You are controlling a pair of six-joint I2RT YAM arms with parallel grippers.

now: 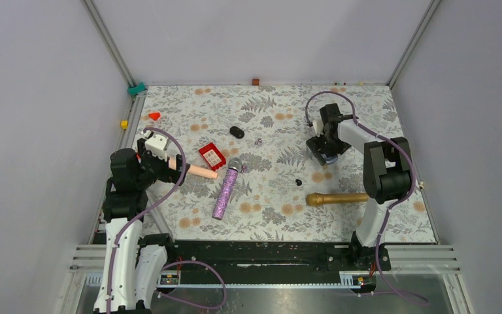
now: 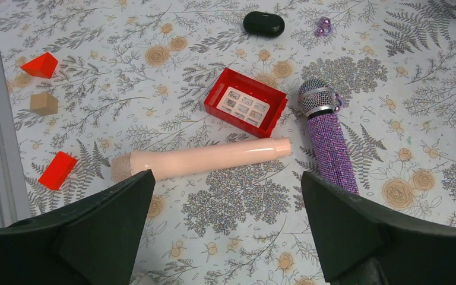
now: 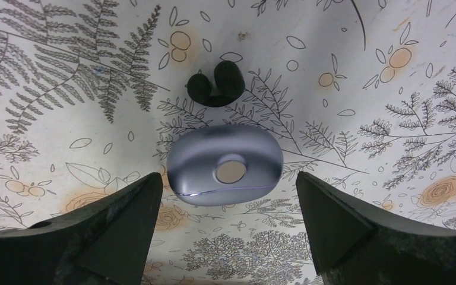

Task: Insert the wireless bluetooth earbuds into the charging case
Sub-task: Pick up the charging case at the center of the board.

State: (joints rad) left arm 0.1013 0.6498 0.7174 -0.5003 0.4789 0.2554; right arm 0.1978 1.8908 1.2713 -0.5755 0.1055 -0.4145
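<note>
purple microphone (image 1: 225, 193), gold microphone (image 1: 336, 198), red tray (image 1: 212, 156)

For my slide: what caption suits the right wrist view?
Open right hand brackets the blue-grey charging case, a black earbud just beyond it.

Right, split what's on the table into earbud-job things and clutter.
Job: tiny black earbud beside the blue-grey oval case, likely the charger; second black earbud.

Lying about: peach microphone; purple glitter microphone; gold microphone; red plastic tray; black oval capsule (maybe another case); red wedge; tan cube.
</note>
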